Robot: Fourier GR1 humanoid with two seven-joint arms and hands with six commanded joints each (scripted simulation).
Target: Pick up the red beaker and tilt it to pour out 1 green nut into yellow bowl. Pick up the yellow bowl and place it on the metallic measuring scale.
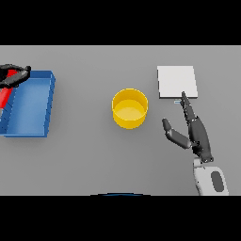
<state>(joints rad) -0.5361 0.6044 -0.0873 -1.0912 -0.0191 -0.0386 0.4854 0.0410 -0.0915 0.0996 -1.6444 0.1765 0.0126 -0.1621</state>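
Left hand [14, 75] — red beaker [4, 96] edge-cropped

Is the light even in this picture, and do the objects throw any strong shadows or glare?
Head view: even, flat light; no hard shadows on the grey table; yellow bowl shaded only inside its wall; white scale bright but without glare; red beaker cut by the left edge.

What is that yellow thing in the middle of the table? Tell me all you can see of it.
The yellow bowl is a round, straight-walled bowl of plain bright yellow, like smooth plastic. It stands upright on the grey table, near the middle, its mouth open to the view. I see no nut inside. Nothing touches it: the blue tray lies to its left, the white square scale and the right hand to its right.
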